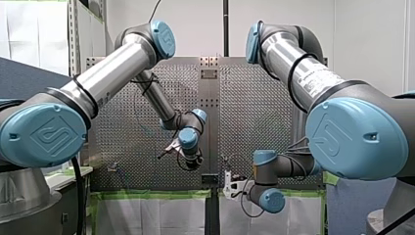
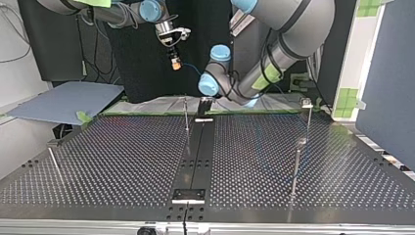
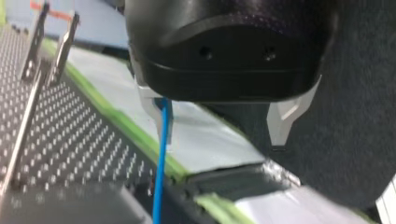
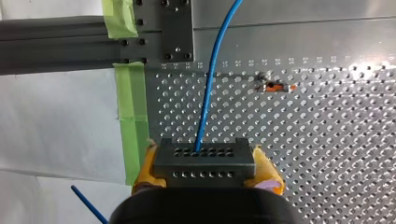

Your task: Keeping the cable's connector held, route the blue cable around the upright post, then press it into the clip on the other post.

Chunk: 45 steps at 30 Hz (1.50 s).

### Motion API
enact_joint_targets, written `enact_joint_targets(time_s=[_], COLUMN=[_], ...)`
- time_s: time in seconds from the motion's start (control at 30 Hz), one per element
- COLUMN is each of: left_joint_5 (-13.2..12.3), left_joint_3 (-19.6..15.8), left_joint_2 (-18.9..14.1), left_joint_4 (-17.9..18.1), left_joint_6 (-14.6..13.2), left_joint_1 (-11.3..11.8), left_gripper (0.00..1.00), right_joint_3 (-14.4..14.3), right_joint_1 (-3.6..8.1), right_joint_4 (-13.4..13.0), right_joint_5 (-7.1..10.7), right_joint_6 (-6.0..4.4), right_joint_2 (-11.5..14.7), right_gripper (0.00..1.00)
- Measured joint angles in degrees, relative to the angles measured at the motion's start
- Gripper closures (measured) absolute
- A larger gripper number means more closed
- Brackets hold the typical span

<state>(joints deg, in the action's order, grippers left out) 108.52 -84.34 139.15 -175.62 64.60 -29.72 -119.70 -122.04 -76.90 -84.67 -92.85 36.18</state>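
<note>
Blue cable (image 4: 208, 93) runs from its connector (image 4: 204, 156), clamped between my right gripper's (image 2: 175, 62) yellow pads, upper left of the top view; my left gripper (image 3: 222, 135) gapes around the cable, so slack may miss the post (image 2: 186, 115).

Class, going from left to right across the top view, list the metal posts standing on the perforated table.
Thin metal post by the left edge → slim upright metal post near the middle → tall metal post at the far right. A nearer metal post overlaps that last one, so it is omitted.
</note>
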Motion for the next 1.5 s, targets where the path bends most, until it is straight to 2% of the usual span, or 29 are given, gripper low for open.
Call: enact_joint_targets(time_s=[0.13,0.3,0.53,0.83,1.07,1.33,1.5], left_joint_5=[-2.1,-3.4,-6.9,-10.0,-12.2,-17.0,-19.1], left_joint_3=[0.0,0.0,0.0,0.0,0.0,0.0,0.0], left_joint_2=[0.0,0.0,0.0,0.0,0.0,0.0,0.0], left_joint_4=[-1.1,-2.5,-5.8,-8.8,-8.6,-6.5,-6.4], left_joint_6=[1.8,3.3,7.4,12.6,16.8,21.9,23.6], left_joint_1=[-0.7,-1.2,-1.8,-2.8,-3.2,-3.8,-4.3], left_gripper=[0.0,0.0,0.0,0.0,0.0,0.0,0.0], right_joint_3=[0.0,0.0,0.0,0.0,0.4,1.0,1.1], right_joint_1=[0.21,0.52,1.19,1.48,1.44,1.18,1.12], right_joint_4=[0.5,0.8,1.4,3.1,3.8,5.1,5.3], right_joint_5=[-0.27,-0.55,-0.85,-1.14,-1.34,-1.66,-1.84], right_joint_6=[0.0,-0.03,0.0,1.46,1.6,1.52,1.35], right_joint_2=[0.0,0.0,0.0,0.0,0.0,0.0,0.0], right_gripper=[1.0,1.0,1.0,1.0,1.0,1.0,1.0])
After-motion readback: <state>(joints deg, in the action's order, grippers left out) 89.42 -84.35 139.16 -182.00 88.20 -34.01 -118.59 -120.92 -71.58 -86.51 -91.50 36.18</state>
